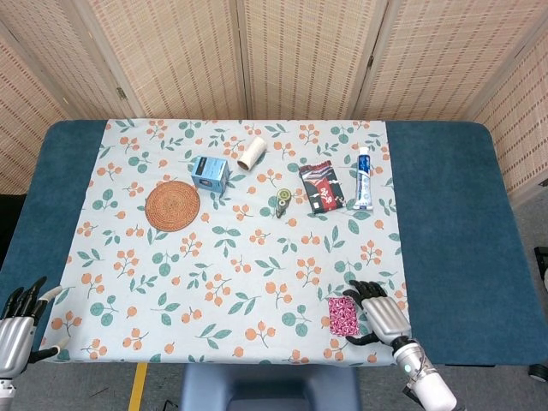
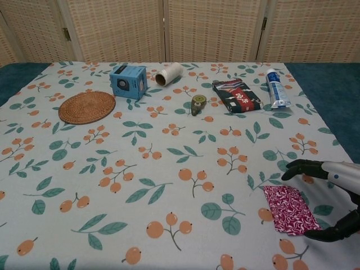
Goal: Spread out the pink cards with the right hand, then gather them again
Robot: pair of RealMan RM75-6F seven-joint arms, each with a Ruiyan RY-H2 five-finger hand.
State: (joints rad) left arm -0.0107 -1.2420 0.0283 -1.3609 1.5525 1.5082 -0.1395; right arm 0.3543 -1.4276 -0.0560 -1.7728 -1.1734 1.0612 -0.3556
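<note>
The pink patterned cards [image 1: 343, 316] lie near the table's front edge and show as a single pink patch [image 2: 288, 209]. My right hand [image 1: 383, 315] sits just right of them. Its dark fingers [image 2: 301, 166] curve over the far side and its thumb reaches round the near side. The hand [image 2: 339, 175] covers only the cards' near right corner, so how the cards overlap there is hidden. Nothing is lifted. My left hand [image 1: 17, 330] hangs off the table's front left corner with its fingers apart and nothing in it.
Across the far half of the floral cloth [image 1: 248, 274] lie a woven coaster [image 1: 172, 205], a blue box [image 1: 209, 173], a cardboard roll [image 1: 251, 153], a small green tape dispenser [image 1: 283, 202], a dark packet [image 1: 322, 187] and a white tube [image 1: 363, 177].
</note>
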